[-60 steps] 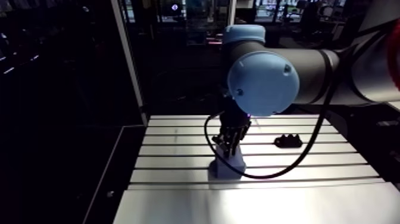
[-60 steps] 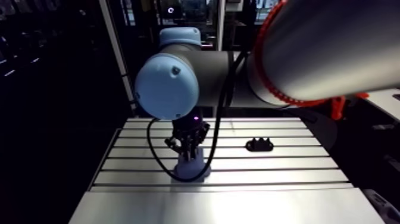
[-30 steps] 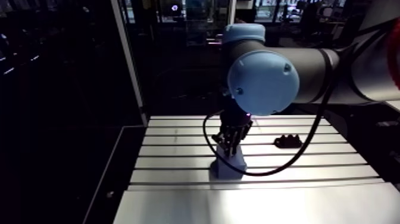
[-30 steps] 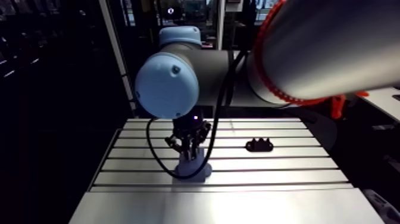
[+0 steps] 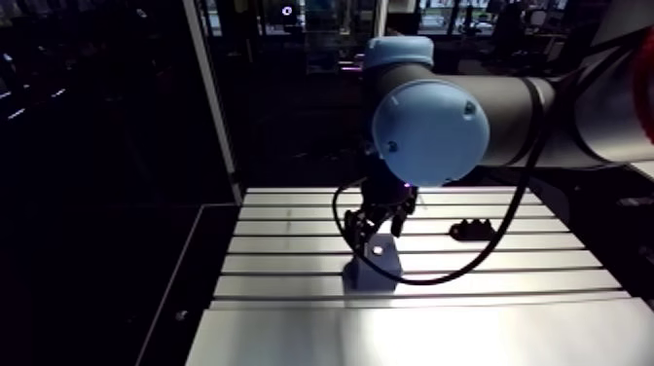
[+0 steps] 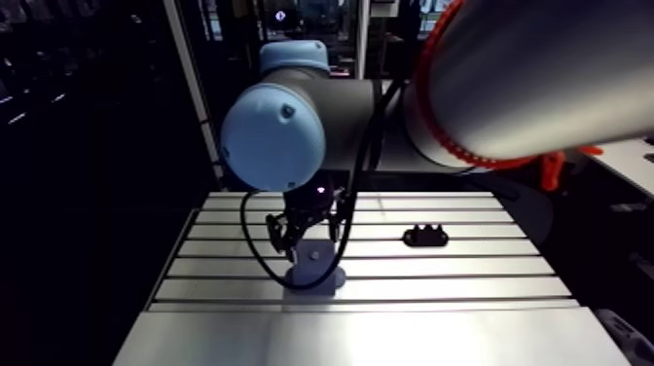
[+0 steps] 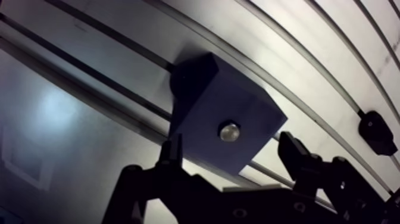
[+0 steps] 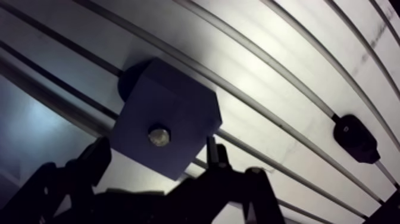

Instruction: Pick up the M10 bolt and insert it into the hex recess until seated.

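We've got the M10 bolt [image 7: 229, 131] sitting in the top face of the dark blue block [image 7: 199, 104]. Only its shiny round head shows, about the middle of that face, and we can't tell whether it is fully down. The claw [image 7: 231, 142] is open. Its two fingers [image 7: 297, 156] stand well apart, one on either side of the bolt head, gripping nothing. The block stands on the slotted worktop [image 7: 71, 119], and one of the grooves runs under it. Beyond the block, past two more grooves, lies a small black fixture [image 7: 377, 132], well apart from it. In the arm view we see the block at lower centre of the frame with the claw hanging just above it. The black fixture sits at centre right, on a strip farther back.
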`<state>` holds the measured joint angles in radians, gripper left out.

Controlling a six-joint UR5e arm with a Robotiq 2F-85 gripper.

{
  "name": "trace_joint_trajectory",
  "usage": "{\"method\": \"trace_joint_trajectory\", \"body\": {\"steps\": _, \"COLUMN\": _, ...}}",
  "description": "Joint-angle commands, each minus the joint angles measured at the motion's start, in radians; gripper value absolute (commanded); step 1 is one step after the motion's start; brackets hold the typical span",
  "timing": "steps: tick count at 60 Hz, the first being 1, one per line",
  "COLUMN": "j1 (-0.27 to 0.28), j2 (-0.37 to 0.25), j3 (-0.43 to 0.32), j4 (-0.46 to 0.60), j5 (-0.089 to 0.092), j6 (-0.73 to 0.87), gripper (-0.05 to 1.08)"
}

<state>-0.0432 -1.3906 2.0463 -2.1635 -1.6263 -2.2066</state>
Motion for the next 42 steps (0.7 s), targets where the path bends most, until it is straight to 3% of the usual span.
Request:
{"method": "trace_joint_trajectory", "body": {"steps": 1, "j1": 0.0, "j2": -0.001, "j3": -0.007, "j4": -0.001, "j5": -0.006, "j6": 0.006, "gripper": 0.01}}
{"method": "trace_joint_trajectory", "body": {"steps": 16, "j1": 0.0, "j2": -0.006, "j3": -0.041, "j4": 0.014, "j5": -0.002, "j6": 0.081, "gripper": 0.01}}
{"method": "trace_joint_trajectory", "body": {"steps": 28, "j1": 0.003, "j2": 0.0, "j3": -0.117, "j4": 0.18, "j5": -0.017, "j6": 0.372, "gripper": 0.01}}
{"method": "trace_joint_trajectory", "body": {"steps": 35, "j1": 0.006, "j2": 0.0, "j3": -0.129, "j4": 0.21, "j5": -0.016, "j6": 0.484, "gripper": 0.01}}
{"method": "trace_joint_trajectory", "body": {"steps": 36, "j1": 0.006, "j2": 0.0, "j3": -0.128, "j4": 0.214, "j5": -0.014, "j6": 0.509, "gripper": 0.05}}
{"method": "trace_joint_trajectory", "body": {"steps": 37, "j1": 0.006, "j2": -0.001, "j3": -0.125, "j4": 0.213, "j5": -0.016, "j6": 0.531, "gripper": 0.16}}
{"method": "trace_joint_trajectory", "body": {"steps": 38, "j1": 0.006, "j2": -0.001, "j3": -0.125, "j4": 0.213, "j5": -0.016, "j6": 0.531, "gripper": 0.16}}
{"method": "trace_joint_trajectory", "body": {"steps": 39, "j1": 0.006, "j2": -0.003, "j3": -0.122, "j4": 0.209, "j5": -0.017, "j6": 0.552, "gripper": 0.28}}
{"method": "trace_joint_trajectory", "body": {"steps": 42, "j1": 0.006, "j2": -0.004, "j3": -0.121, "j4": 0.208, "j5": -0.019, "j6": 0.569, "gripper": 0.37}}
